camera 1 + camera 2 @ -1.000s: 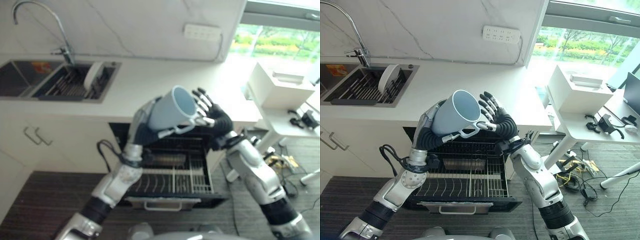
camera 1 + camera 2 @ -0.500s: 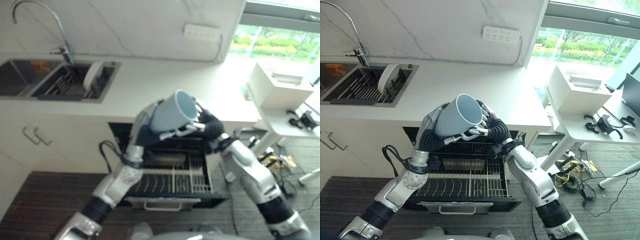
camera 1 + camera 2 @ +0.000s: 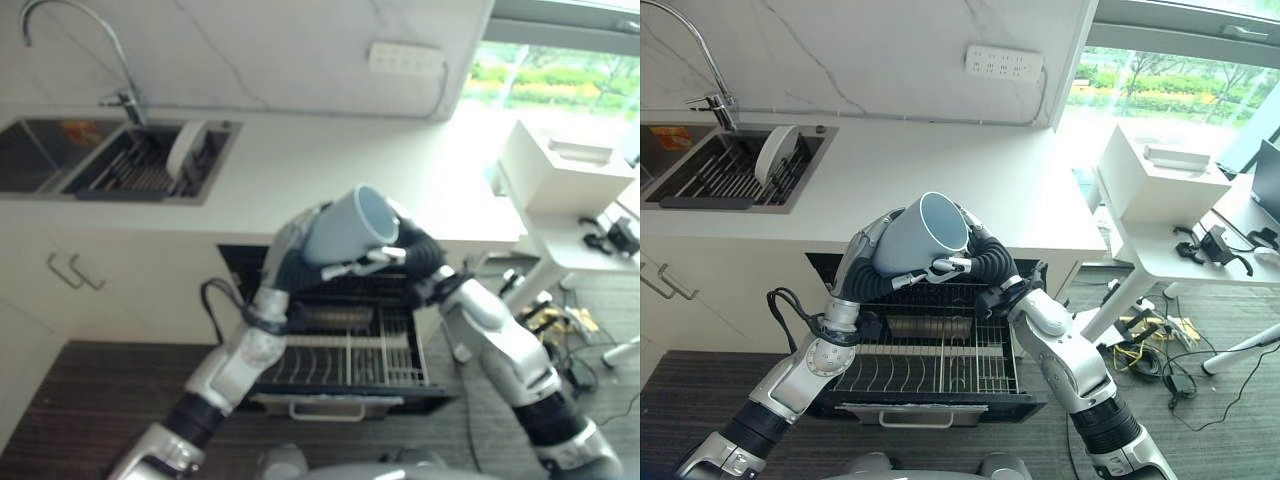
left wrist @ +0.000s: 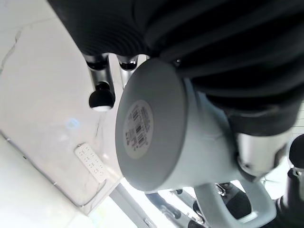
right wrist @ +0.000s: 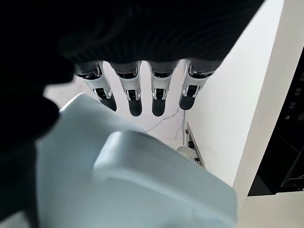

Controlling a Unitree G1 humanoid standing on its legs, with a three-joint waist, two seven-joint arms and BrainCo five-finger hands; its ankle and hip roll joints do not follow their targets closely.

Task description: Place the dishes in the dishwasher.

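A light blue mug (image 3: 915, 240) is held tilted in the air above the open dishwasher's pulled-out rack (image 3: 940, 375), its mouth turned up and to the right. My left hand (image 3: 868, 262) is curled round its left side and base; its wrist view shows the mug's bottom (image 4: 147, 123) with a label. My right hand (image 3: 992, 262) is open at the mug's right side, by the handle. In the right wrist view its fingers (image 5: 134, 92) reach over the mug's body (image 5: 118, 166).
A white plate (image 3: 775, 155) stands in the sink's drying rack (image 3: 730, 170) at the far left, beside the faucet (image 3: 700, 50). The white counter (image 3: 940, 170) runs behind the hands. A white desk (image 3: 1160, 250) with a box stands to the right.
My right hand, spread open a second ago beside the mug, has come in and is still open at its right side. The mug has dropped slightly.
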